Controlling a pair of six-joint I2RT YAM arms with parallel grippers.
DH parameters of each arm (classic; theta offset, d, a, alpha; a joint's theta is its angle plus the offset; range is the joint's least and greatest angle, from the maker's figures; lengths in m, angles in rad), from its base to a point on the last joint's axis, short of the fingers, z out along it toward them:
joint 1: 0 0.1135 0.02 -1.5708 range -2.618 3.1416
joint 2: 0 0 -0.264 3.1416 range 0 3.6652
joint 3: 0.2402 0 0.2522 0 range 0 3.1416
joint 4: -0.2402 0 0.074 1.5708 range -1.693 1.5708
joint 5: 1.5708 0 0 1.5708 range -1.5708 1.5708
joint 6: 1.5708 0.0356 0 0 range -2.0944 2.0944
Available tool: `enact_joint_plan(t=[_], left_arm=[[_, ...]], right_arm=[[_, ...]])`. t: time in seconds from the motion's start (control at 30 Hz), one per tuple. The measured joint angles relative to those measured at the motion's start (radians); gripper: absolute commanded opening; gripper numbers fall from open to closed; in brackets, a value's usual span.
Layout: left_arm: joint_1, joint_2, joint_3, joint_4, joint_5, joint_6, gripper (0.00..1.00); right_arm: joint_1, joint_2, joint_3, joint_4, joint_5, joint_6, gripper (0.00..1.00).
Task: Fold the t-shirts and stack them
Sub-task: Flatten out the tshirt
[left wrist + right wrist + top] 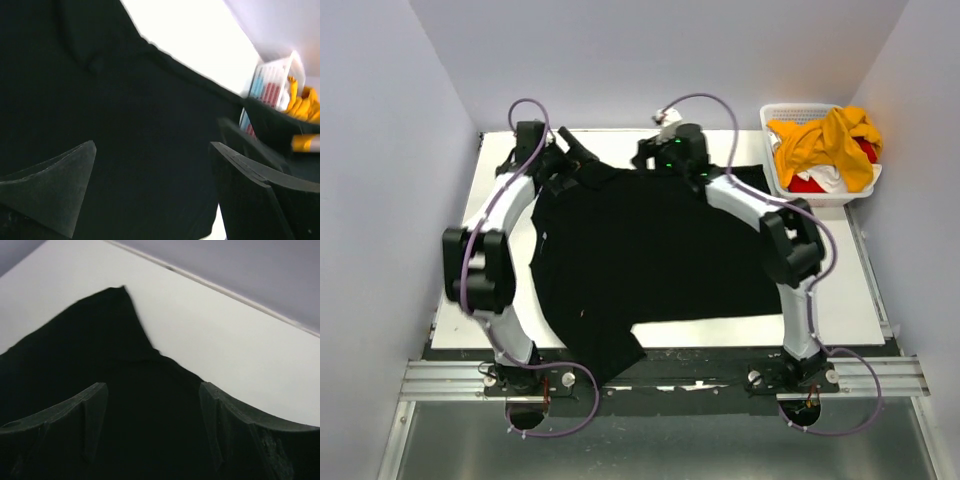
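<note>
The left arm reaches to the far left part of the table. Its left gripper (152,147) hangs over the large plain black cloth t-shirt (650,250). The two fingers stand wide apart and hold nothing; only black cloth shows below them.

The black t-shirt lies spread out in the middle of the flat white table top (850,290) and covers most of it. One part at the near left reaches over the near edge of the table.

The right gripper (152,386) is at the far edge of the same shirt, near the middle. Its fingers are also released, with the cloth under them and a pointed corner of cloth lying on the white surface beyond.

In the far right corner stands a white slatted plastic basket (775,176). Inside it a mustard-yellow t-shirt (830,140) lies crumpled on top, and a red t-shirt (807,184) and a white t-shirt (830,178) show below it.
</note>
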Motion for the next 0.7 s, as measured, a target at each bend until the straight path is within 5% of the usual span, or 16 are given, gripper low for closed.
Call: enact_joint_plan(t=[0.13, 0.4, 0.7], left_arm=[[0.000, -0.335, -0.342, 0.072, -0.021, -0.001, 0.99], [-0.023, -0.365, -0.733, 0.082, -0.031, -0.008, 0.99], [-0.056, -0.383, -0.771, 0.134, -0.014, -0.006, 0.99]], right_arm=[[0.089, 0.182, 0.198, -0.016, -0.133, -0.034, 0.74], [0.134, 0.552, 0.654, -0.171, -0.237, -0.153, 0.62], [0.191, 0.634, 0.712, -0.262, -0.182, -0.394, 0.59]])
